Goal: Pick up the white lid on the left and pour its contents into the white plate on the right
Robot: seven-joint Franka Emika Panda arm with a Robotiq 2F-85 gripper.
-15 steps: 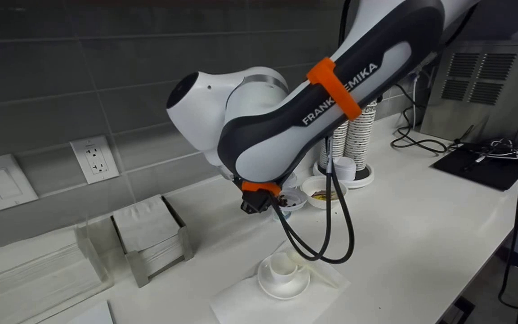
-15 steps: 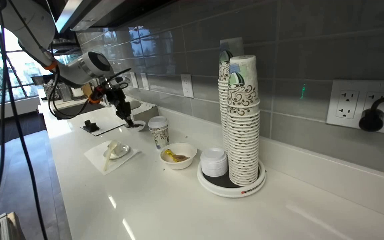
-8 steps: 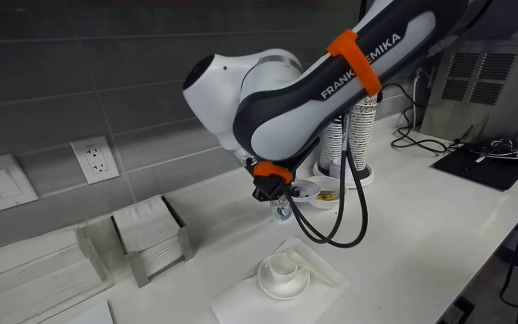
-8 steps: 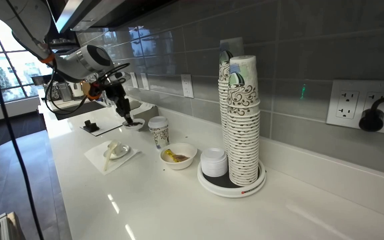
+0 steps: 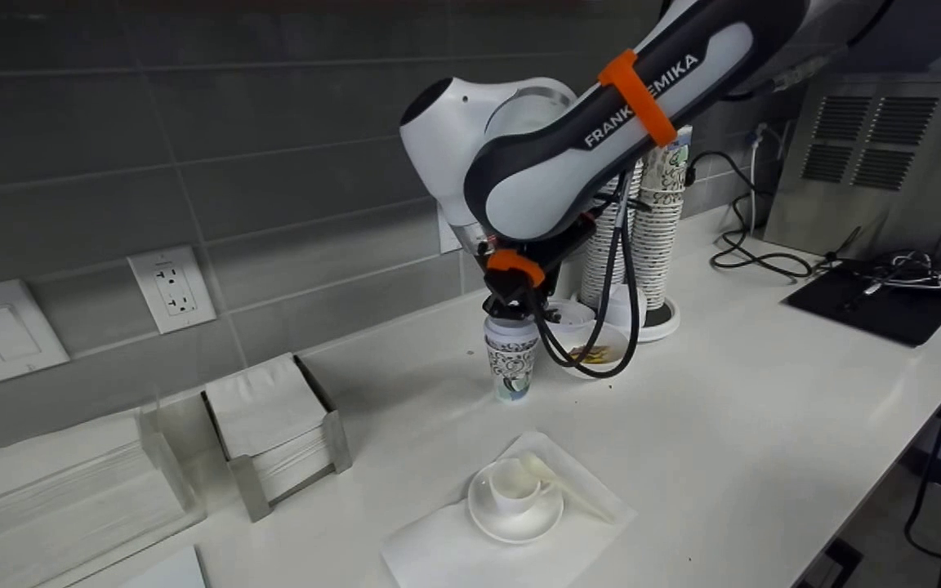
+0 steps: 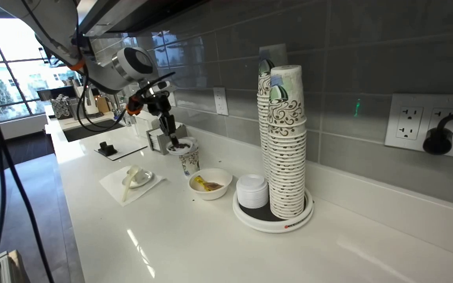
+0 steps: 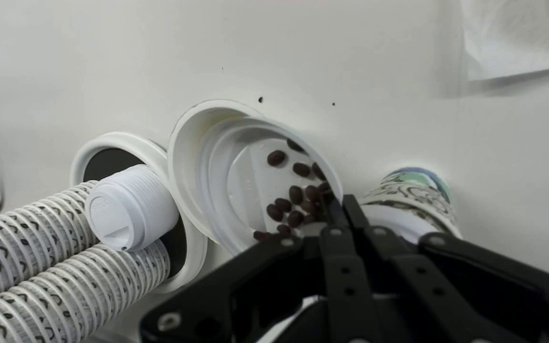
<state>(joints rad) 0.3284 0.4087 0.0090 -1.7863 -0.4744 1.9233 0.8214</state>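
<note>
My gripper (image 7: 345, 202) is shut on the near rim of the white lid (image 7: 243, 183), with one finger inside and one outside. The lid is held in the air with its hollow side up. Several dark brown beans (image 7: 296, 195) lie in it, bunched towards the gripper. In an exterior view the lid (image 6: 186, 151) overlaps the top of a paper cup. The white bowl (image 6: 214, 194), with a yellow packet inside, stands on the counter to its right. In the wrist view the lid covers much of the bowl (image 7: 185, 152); the packet is hidden there.
A lidded paper cup (image 5: 511, 371) stands close beside the held lid. Tall cup stacks (image 6: 287, 169) and a lid stack (image 6: 252, 192) stand on a round tray (image 6: 267, 226) beyond the bowl. A white cup on a saucer (image 5: 515, 527) sits on paper nearer the front.
The arm has carried the lid towards the bowl, from left of the paper cup to in front of its top in an exterior view. The beans are still in the lid.
</note>
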